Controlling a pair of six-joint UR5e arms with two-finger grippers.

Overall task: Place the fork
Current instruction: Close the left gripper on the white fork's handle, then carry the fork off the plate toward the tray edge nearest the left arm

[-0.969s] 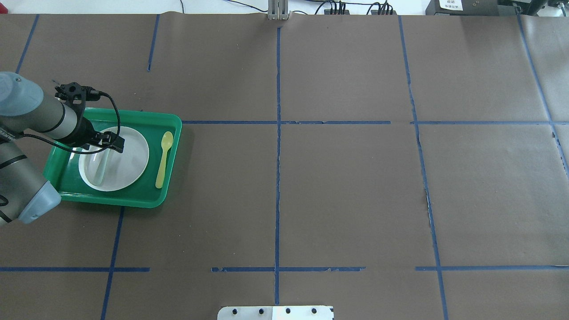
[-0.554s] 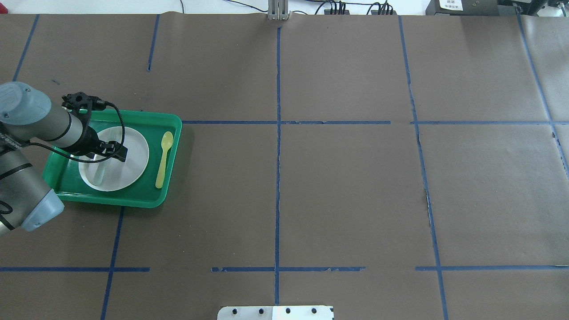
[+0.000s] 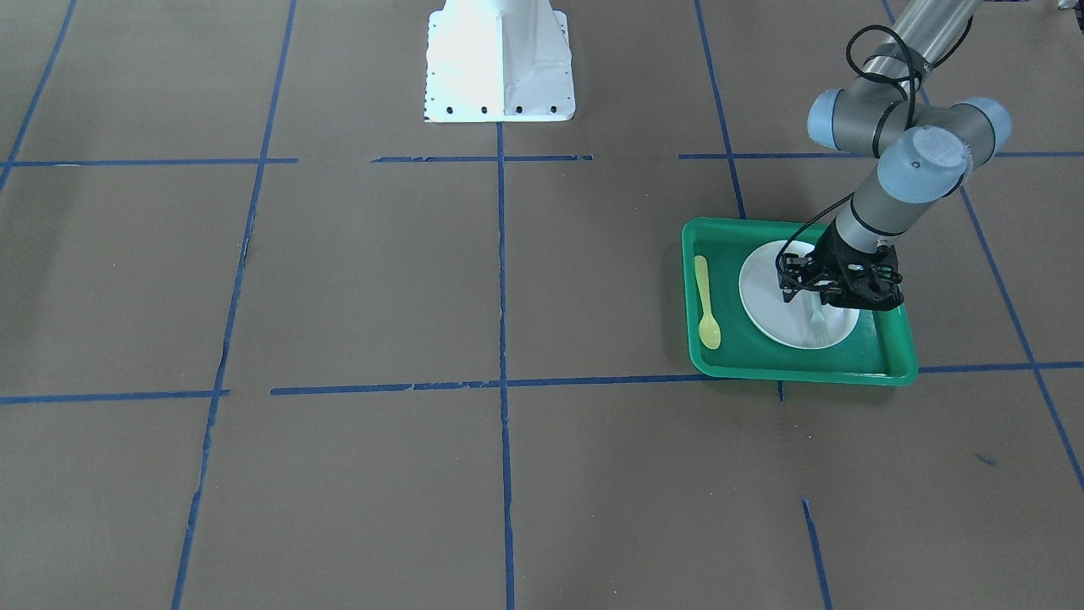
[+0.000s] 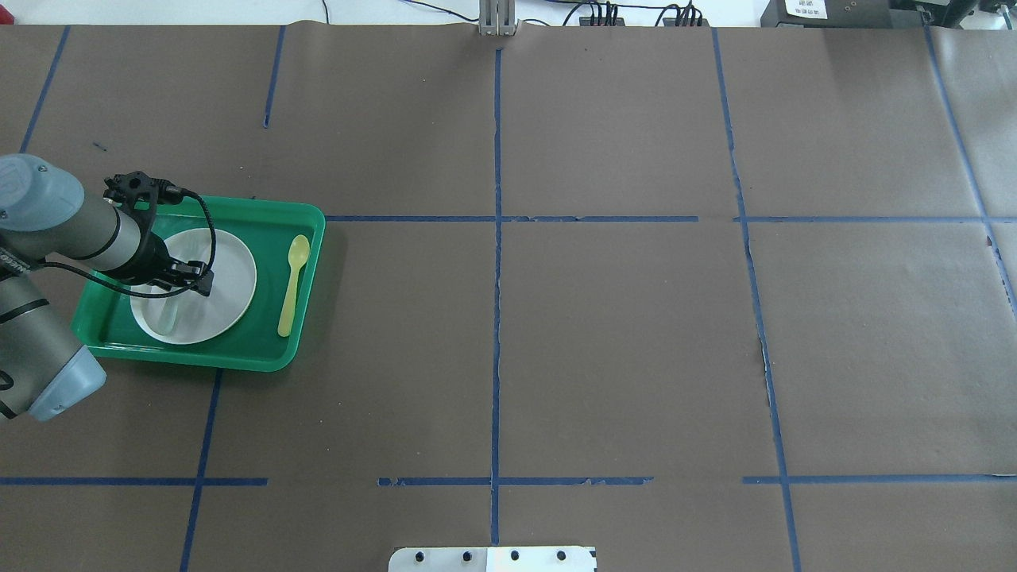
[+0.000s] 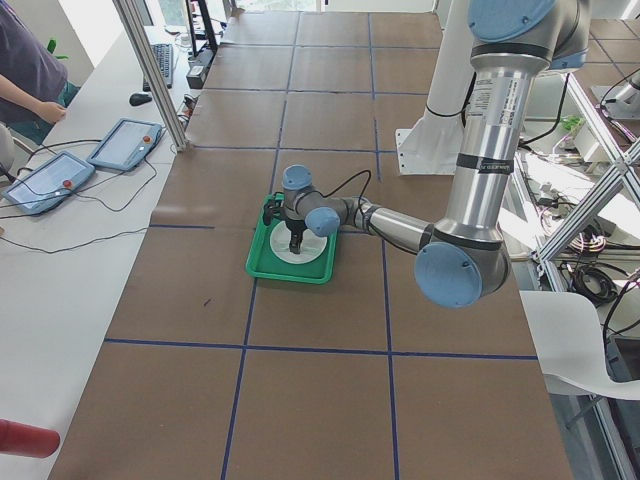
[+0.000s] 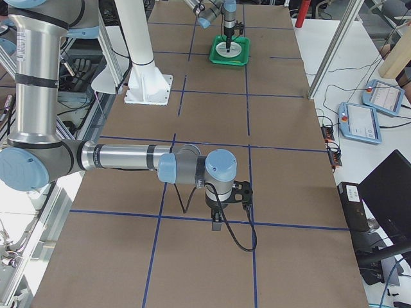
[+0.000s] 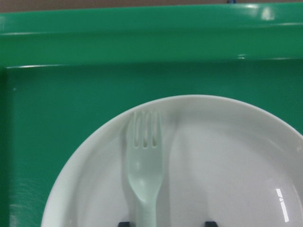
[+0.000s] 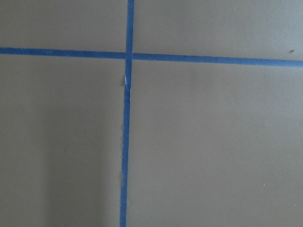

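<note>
The pale whitish fork [image 7: 146, 175] lies flat on the white plate [image 7: 227, 156] inside the green tray [image 7: 71, 94], tines toward the tray's rim. My left gripper [image 7: 167, 223] is open and low over the plate, its two fingertips either side of the fork's handle. The fork [image 3: 819, 326], plate [image 3: 775, 288] and left gripper [image 3: 826, 298] also show in the front view, and in the overhead view the gripper [image 4: 181, 286] hangs over the plate [image 4: 230, 278]. My right gripper [image 6: 217, 226] hovers over bare table far from the tray; I cannot tell if it is open.
A yellow spoon [image 4: 292, 286] lies in the tray [image 4: 262, 353] beside the plate. Brown paper with blue tape lines covers the table. The white robot base [image 3: 500, 59] stands at the table's near middle. Tablets and cables lie on a side bench [image 5: 60, 170].
My left gripper has moved a little to the left over the plate. The plate, with the fork on it, has slid slightly left in the tray.
</note>
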